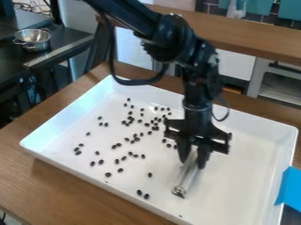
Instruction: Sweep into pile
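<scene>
At the far left, a metal bowl [33,39] with 2 handles was seen on a dark table [64,46]. Further right, a white tray [67,117] was carried by a wooden table [70,186], its left corner pointed toward that side of the view. Black beans [100,161] were scattered across the tray floor, mostly in its left half. Near the left corner, 3 were bunched loosely; from there, singles and small groups were strewn toward the middle. A denser scatter was found toward the far edge, just left of the gripper [192,165]. By the near edge, 2 beans were left close together (rather like stragglers), with 1 more a little farther in.

The black arm [167,39] was seen coming in from the top edge of the view, and the gripper was held low, pointed down, right of most of the beans. A pale, long bar [185,179] was clasped between its 2 fingers, slanted so that its lower end was directed at the near edge of the tray. Whether that end was touching the floor could not be told.

Behind, a wooden counter [247,39] was seen beyond the far edge. At the right edge of the tray, a bright blue piece [289,186] was placed against the rim.
</scene>
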Tool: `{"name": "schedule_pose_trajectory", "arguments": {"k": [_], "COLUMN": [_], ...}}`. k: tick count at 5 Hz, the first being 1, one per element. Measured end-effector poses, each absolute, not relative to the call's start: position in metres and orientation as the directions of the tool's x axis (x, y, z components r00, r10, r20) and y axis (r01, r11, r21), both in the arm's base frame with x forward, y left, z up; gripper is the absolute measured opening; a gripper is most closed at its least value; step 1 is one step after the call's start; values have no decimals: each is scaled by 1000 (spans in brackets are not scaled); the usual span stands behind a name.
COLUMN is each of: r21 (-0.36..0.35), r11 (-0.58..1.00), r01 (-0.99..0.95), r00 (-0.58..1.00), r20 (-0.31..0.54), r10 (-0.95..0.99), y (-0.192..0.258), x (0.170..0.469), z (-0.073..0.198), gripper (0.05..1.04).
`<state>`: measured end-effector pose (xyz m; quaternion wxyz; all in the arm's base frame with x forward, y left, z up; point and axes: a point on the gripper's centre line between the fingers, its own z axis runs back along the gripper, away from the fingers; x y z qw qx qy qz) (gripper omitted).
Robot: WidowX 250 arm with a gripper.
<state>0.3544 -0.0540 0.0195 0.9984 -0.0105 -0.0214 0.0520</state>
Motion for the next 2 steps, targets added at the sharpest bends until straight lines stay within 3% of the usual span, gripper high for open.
{"name": "schedule_pose_trajectory", "arguments": {"k": [2], "r21": [-12], "r11": [994], "r01": [-109], "r00": [993], "r20": [36], "r10": [110], "y": [-9], "x": [352], "z": [19], "gripper": [364]}}
